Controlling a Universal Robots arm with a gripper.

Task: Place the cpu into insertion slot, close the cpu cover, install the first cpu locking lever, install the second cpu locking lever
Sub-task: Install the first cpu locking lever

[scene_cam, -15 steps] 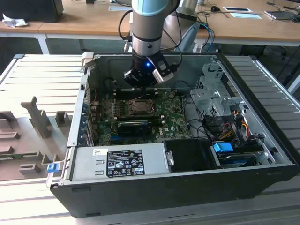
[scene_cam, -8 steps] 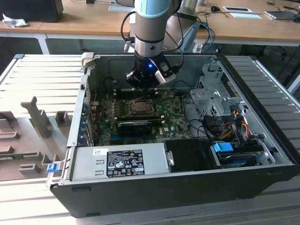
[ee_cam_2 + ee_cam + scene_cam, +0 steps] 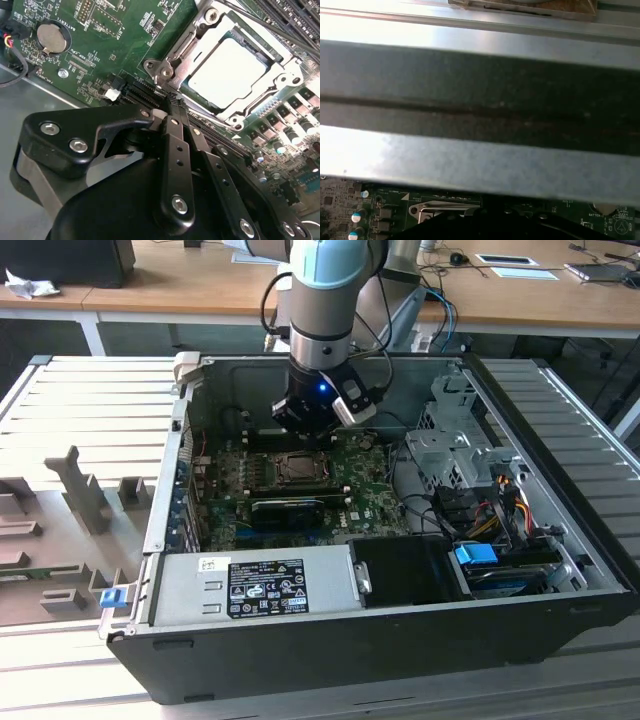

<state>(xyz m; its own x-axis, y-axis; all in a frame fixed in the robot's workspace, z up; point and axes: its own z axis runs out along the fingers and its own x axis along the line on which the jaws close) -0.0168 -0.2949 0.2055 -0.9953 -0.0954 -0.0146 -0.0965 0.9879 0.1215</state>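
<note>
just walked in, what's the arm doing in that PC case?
The arm's gripper hangs inside the open computer case, just above the green motherboard beside the insertion slot. In the second wrist view the cpu already lies in the slot, and the cpu cover frames it, lying down over the socket. The fingers are drawn together near the socket's corner with nothing between them.

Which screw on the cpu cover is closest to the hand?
The corner screw just beyond the tips of the hand in the second wrist view. The other screws on the cpu cover sit farther around its frame.
</note>
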